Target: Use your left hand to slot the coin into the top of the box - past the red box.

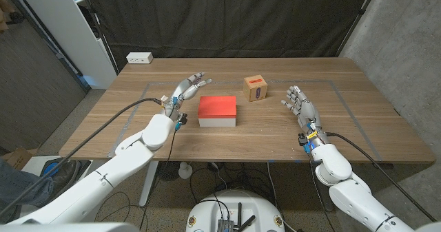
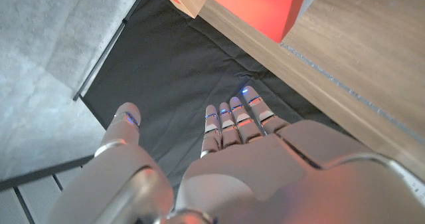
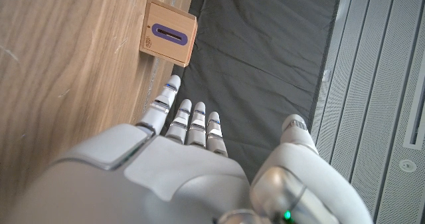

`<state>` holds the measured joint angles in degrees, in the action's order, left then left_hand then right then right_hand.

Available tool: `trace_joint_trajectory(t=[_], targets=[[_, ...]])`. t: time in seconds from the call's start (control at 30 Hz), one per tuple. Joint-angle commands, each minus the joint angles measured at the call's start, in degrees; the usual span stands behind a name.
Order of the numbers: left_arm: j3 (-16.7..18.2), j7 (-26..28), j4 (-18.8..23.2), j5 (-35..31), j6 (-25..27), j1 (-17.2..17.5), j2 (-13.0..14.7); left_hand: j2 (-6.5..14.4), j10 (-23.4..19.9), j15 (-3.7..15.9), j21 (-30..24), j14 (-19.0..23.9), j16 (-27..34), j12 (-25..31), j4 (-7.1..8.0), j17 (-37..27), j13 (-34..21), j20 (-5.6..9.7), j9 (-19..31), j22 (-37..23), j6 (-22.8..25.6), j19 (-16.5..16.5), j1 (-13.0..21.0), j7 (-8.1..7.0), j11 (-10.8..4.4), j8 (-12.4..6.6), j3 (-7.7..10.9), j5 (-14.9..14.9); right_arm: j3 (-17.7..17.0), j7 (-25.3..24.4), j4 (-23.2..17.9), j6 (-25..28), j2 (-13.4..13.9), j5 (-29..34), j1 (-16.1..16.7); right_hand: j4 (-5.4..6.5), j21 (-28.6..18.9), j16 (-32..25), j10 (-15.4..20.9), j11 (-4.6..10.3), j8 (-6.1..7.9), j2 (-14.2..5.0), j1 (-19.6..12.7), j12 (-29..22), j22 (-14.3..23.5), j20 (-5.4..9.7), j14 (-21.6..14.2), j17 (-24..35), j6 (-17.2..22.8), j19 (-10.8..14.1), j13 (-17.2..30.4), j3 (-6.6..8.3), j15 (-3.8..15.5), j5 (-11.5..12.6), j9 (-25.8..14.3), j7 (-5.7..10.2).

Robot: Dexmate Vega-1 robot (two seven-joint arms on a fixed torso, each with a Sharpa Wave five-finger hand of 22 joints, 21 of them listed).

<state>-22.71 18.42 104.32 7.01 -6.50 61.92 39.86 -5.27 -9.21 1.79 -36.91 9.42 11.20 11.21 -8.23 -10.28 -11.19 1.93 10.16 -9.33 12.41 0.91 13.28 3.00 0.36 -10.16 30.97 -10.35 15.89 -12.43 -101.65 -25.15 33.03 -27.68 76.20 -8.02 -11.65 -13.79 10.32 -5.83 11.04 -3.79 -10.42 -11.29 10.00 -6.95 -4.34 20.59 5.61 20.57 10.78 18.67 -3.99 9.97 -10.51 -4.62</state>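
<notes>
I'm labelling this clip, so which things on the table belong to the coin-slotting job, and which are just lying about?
Part of the job:
- left hand, raised beside the red box, no coin visible in it
- slotted box, slot on top
- red box, the landmark to pass

Just lying about:
- right hand, open, idle
- white block at the far edge
</notes>
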Motion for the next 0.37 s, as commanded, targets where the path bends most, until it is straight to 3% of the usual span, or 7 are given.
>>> trace_joint_trajectory(t=[0.03, 0.37], targets=[[3.5, -3.2, -5.3, 11.7, -11.0, 4.6, -2.9, -0.1, 1.0, -0.21, 1.1, -0.9, -0.3, -0.2, -0.04, 0.0, 0.1, 3.10, 0.1, -0.2, -1.0, -0.6, -0.9, -0.02, -1.44, 0.12, -0.34, 0.2, 0.0, 1.4, 1.4, -1.9, 0.1, -0.3, 0.0, -0.07, -0.2, -0.2, 0.4, -0.08, 0.22, -0.02, -0.5, -0.4, 0.3, -0.01, -0.5, 0.1, 0.5, 0.5, 0.3, 0.36, 0.10, 0.3, -0.1, -0.03], [3.5, -2.9, -5.5, 11.7, -11.7, 5.3, -3.6, -0.1, 0.7, -0.19, 1.6, -0.7, -0.2, 0.0, -0.10, 0.0, 0.1, 3.28, 0.1, -0.2, -0.7, -0.3, -1.2, -0.06, -1.39, -0.16, -0.43, 0.2, 0.4, 1.7, 1.9, -1.6, -0.1, -0.6, -0.4, -0.07, -0.2, -0.2, 0.4, -0.08, 0.22, -0.02, -0.5, -0.4, 0.3, -0.01, -0.5, 0.1, 0.5, 0.5, 0.3, 0.36, 0.10, 0.3, -0.1, -0.03]])
